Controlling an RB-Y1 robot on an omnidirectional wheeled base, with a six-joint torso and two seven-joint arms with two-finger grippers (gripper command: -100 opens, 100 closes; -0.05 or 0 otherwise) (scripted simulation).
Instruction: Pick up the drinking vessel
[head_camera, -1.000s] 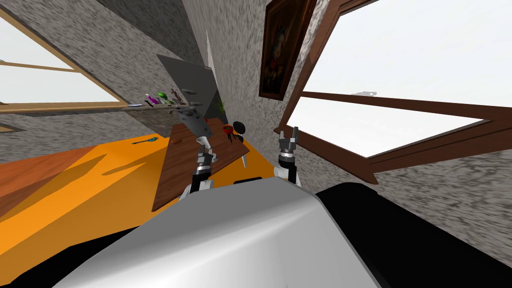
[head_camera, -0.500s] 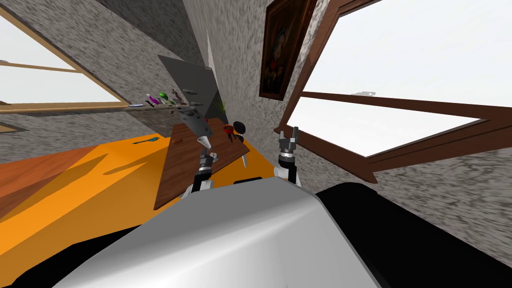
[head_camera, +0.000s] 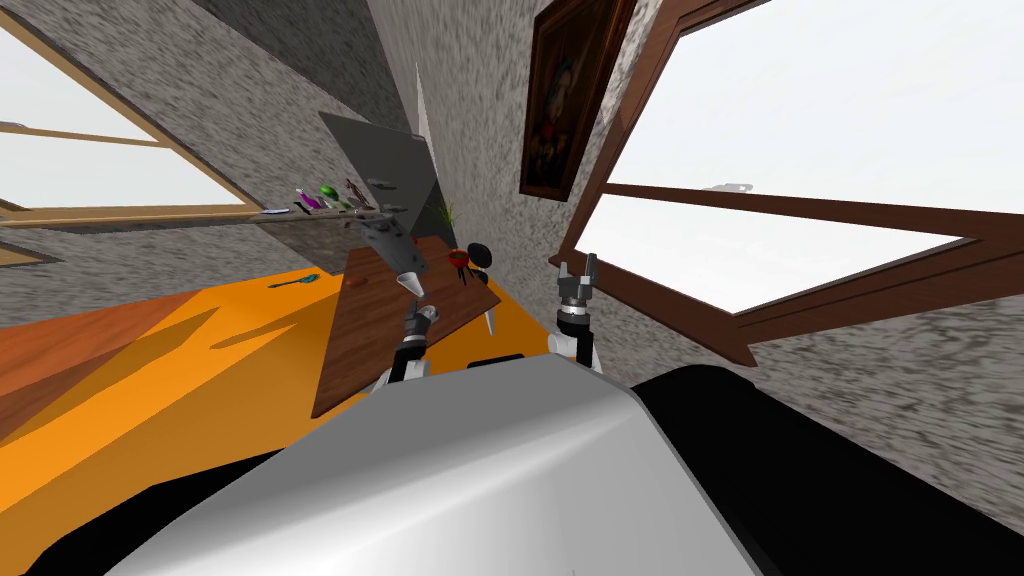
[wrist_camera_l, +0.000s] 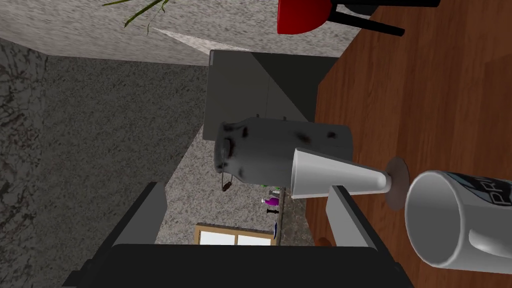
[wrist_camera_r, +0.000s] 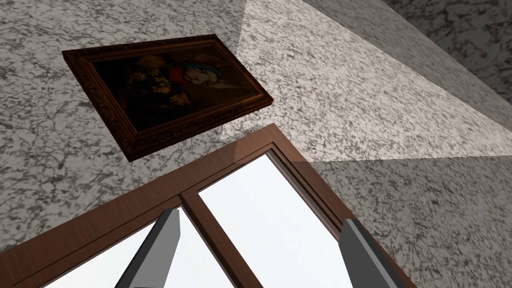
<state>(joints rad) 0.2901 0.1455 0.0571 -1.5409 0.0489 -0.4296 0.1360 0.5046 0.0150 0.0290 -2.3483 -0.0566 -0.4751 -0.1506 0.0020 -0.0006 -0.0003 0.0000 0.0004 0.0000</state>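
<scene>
Our left gripper (wrist_camera_l: 242, 187) reaches over the brown wooden table (wrist_camera_l: 440, 100) with its fingers spread wide. The drinking vessel, a white cone-shaped goblet (wrist_camera_l: 332, 175), stands on the table. Its cup sits just beside one fingertip, and we cannot tell whether they touch. A white printed mug (wrist_camera_l: 455, 220) stands close by the goblet's foot, and a grey spotted jug (wrist_camera_l: 280, 147) stands behind the goblet. Our right gripper (head_camera: 578, 266) is held up beside the table, near the window frame, its fingers wide apart too.
</scene>
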